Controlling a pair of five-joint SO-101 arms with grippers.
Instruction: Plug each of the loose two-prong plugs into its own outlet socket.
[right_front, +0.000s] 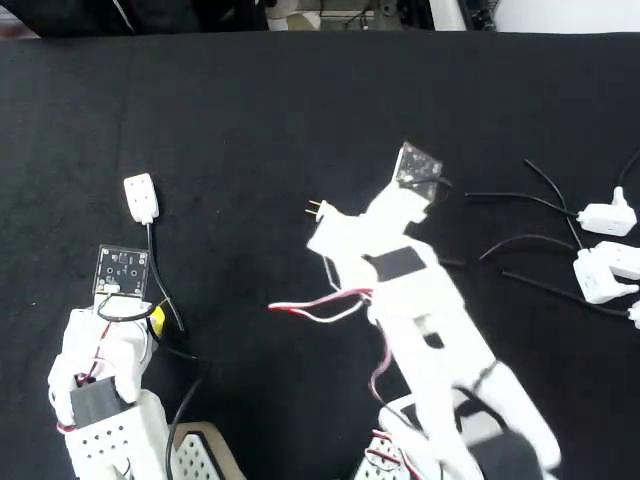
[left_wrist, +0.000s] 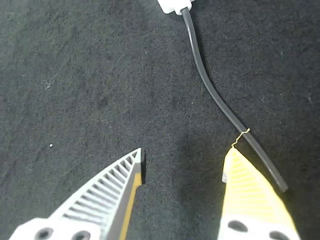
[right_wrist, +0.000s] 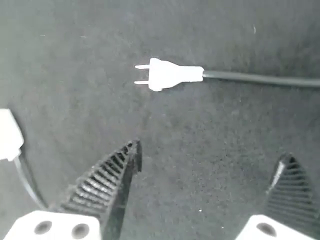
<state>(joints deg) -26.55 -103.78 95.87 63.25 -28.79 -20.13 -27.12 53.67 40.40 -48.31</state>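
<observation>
White two-prong plug (right_wrist: 167, 75) w/ black cord (right_wrist: 260, 79) lies flat on black table (right_wrist: 225, 30). Right fingers (right_wrist: 107, 185) near plug, spread wide, holding nothing. Left fingers (left_wrist: 250, 190) well apart from plug, also open, empty. More white corded pieces (right_front: 605, 272) well apart from plug.

Your light is soft and comes from overhead, so the black counter (right_front: 250, 120) looks evenly lit in the high view, with barely any shadows you can pick out on it. The white shell of the right arm (right_front: 430, 310) glares hard against it, pretty much blown out. There's a dim shadow patch at the left claw (left_wrist: 185, 152). By the right claw (right_wrist: 212, 150) the counter looks brighter and kinda washed, and the plug (right_wrist: 170, 75) glows white with just a faint shadow under it.
</observation>
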